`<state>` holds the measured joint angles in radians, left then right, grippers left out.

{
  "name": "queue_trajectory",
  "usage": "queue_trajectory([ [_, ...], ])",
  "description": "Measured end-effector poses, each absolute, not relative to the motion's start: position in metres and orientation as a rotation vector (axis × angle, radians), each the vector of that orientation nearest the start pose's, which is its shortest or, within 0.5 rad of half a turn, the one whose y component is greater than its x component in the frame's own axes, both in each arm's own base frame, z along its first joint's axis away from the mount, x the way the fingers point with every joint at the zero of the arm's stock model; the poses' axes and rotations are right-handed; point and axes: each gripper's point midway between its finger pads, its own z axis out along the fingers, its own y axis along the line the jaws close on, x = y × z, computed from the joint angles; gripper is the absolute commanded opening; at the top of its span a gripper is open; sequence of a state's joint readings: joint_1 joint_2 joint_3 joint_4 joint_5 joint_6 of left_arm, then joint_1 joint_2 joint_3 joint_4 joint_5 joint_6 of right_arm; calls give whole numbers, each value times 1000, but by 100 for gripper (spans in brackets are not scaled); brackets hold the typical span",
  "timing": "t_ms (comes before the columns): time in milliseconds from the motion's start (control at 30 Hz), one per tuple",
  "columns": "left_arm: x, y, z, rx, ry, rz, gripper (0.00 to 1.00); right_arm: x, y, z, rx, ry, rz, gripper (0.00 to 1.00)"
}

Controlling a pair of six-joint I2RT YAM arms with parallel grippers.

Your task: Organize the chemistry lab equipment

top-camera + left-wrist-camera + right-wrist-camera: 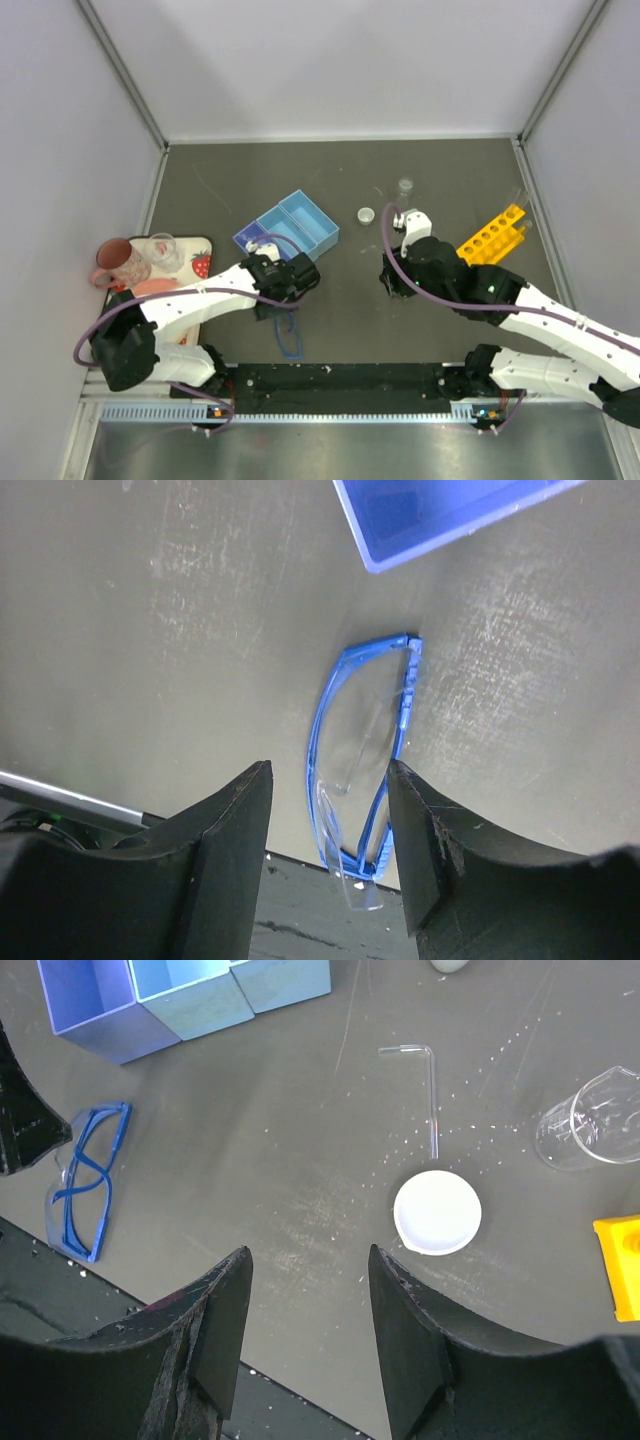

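The blue-framed goggles lie folded on the dark table near its front edge, also in the top view. My left gripper is open and hovers over them, a finger on either side, not touching. My right gripper is open and empty above bare table. A small white dish lies ahead of it to the right, with a thin bent tube just beyond. A clear beaker stands upright. The yellow rack stands at the right. The light-blue tray sits mid-table.
A dark-pink mug and a clear cup stand on a cream tray with a strawberry print at the left edge. A black rail runs along the table's front edge, close to the goggles. Grey walls enclose the table.
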<state>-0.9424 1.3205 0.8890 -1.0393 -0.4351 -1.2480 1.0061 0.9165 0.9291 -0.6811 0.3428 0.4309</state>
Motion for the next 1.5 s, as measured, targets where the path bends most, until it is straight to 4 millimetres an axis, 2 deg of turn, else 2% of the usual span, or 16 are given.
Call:
queue_trajectory([
  [267, 165, -143, 65, -403, 2675, 159, 52, 182, 209, 203, -454, 2182, 422, 50],
  [533, 165, -146, 57, -339, 2698, 136, 50, 182, 212, 200, -455, 2195, 421, 50],
  [833, 162, -144, 44, -292, 2719, 158, 23, 182, 214, 198, -453, 2199, 429, 48],
  [1067, 162, -140, 42, -287, 2720, 175, 1, 183, 215, 197, -447, 2199, 433, 47],
  [1400, 161, -139, 43, -286, 2723, 178, 0, 182, 216, 194, -454, 2208, 435, 46],
  [1500, 158, -138, 52, -284, 2733, 173, 0, 182, 217, 194, -454, 2208, 435, 46],
])
